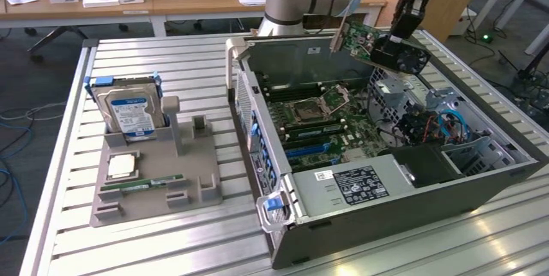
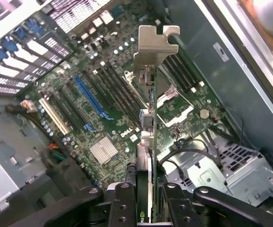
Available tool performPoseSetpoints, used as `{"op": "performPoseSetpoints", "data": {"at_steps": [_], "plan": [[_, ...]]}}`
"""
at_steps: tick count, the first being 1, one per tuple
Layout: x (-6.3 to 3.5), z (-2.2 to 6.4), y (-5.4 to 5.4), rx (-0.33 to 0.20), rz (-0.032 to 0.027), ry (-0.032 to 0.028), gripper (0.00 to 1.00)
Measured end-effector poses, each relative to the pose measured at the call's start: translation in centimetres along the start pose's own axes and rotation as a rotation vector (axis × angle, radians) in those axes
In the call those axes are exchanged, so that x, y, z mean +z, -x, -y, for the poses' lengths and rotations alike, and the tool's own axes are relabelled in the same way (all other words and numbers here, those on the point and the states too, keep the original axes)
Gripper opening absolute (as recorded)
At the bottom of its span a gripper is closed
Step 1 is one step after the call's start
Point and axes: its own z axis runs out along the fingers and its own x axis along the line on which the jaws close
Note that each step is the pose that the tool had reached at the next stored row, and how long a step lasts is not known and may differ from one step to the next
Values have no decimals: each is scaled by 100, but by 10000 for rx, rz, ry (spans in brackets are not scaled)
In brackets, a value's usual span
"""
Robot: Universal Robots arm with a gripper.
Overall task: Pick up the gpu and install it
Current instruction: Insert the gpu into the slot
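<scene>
The gpu (image 1: 371, 43) is a green circuit card with a black fan and a pale metal bracket. It hangs tilted in the air above the back of the open computer case (image 1: 386, 211). My gripper (image 1: 396, 36) is shut on it at the fan end. In the wrist view the gpu (image 2: 148, 142) runs edge-on away from my gripper (image 2: 144, 198), its bracket (image 2: 155, 45) at the far end. Below it lies the motherboard (image 2: 103, 113) with a blue slot (image 2: 90, 99) and several black slots.
A grey holder (image 1: 159, 179) on the exterior view's left carries a silver hard drive (image 1: 130, 110), a processor chip (image 1: 122, 166) and a green memory stick (image 1: 141, 184). The slatted metal table (image 1: 163, 250) surrounds both. Drive cages and cables (image 1: 438, 121) crowd the case's right side.
</scene>
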Motion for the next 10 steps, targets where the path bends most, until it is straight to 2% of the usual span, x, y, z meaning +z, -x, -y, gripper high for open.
{"op": "performPoseSetpoints", "data": {"at_steps": [10], "plan": [[2, 0, 0, -1643, -53, -4, 26]]}}
